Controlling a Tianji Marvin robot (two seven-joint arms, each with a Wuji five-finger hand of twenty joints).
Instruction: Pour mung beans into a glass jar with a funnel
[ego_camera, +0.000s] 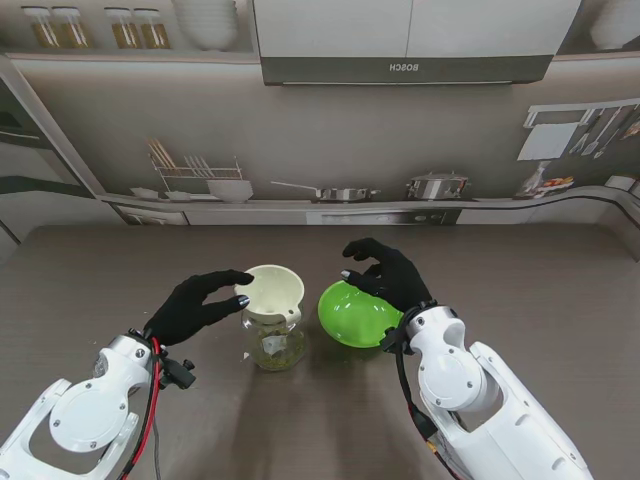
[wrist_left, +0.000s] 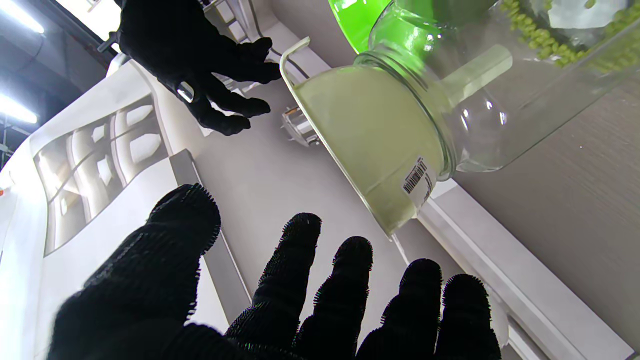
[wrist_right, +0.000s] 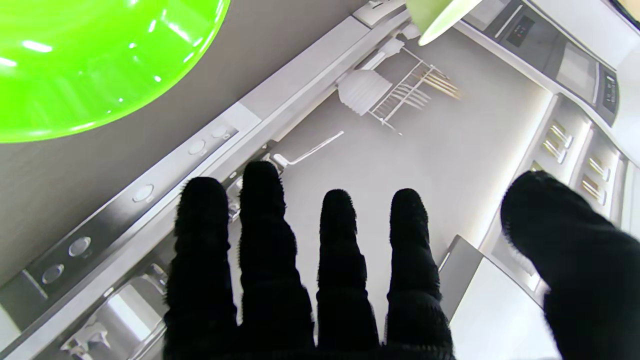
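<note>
- On the grey wood-grain tabletop (ego_camera: 120, 270): clear glass jar (ego_camera: 277, 345), mung beans (wrist_left: 537, 37) inside, pale conical funnel (ego_camera: 272, 290) seated in its mouth.
- Glossy green bowl (ego_camera: 352, 315) just right of the jar.
- Left hand (ego_camera: 195, 305): fingers spread, grasping nothing, beside the funnel.
- Right hand (ego_camera: 385, 272): fingers released over the bowl.

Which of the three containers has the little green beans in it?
The glass jar under the cream funnel: beans show through its clear wall. The green bowl beside it looks empty.
</note>
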